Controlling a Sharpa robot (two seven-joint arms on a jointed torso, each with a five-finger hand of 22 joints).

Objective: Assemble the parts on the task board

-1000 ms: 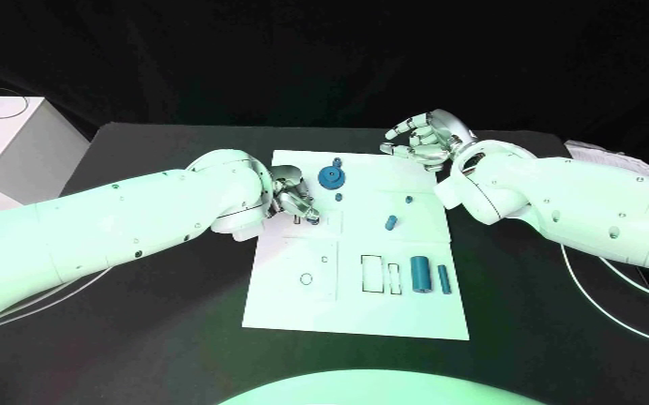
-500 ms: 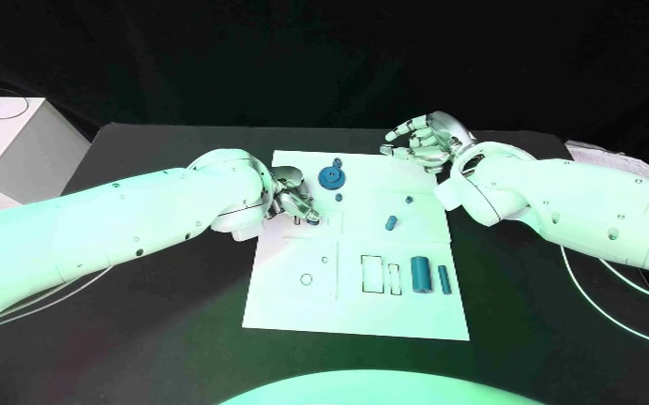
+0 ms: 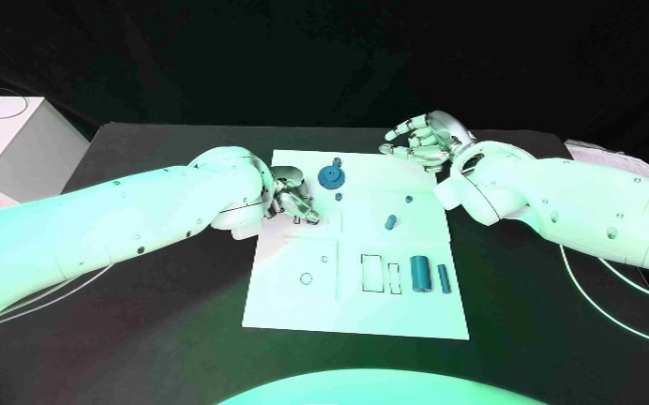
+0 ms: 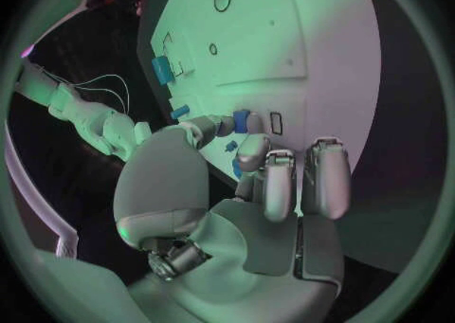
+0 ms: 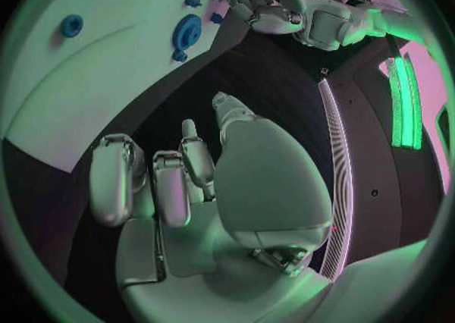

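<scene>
The white task board [image 3: 354,302] lies in the middle of the black table. My left hand [image 3: 291,201] sits at the board's left edge and pinches a small blue part [image 4: 241,120] between thumb and finger, just above the board [image 4: 275,27]. A blue gear [image 3: 331,176] stands near the board's back edge, with a short blue peg [image 3: 389,222] further in. A blue cylinder [image 3: 422,275] and a thin blue bar [image 3: 444,279] lie at the front right. My right hand [image 3: 422,140] hovers over the back right corner, fingers loosely bent and apart, holding nothing [image 5: 180,179].
Outlined slots [image 3: 370,272] and a small ring hole [image 3: 307,279] mark the board's front half. A white box [image 3: 30,147] stands at the table's far left. Cables [image 3: 609,283] trail on the table to the right of the board.
</scene>
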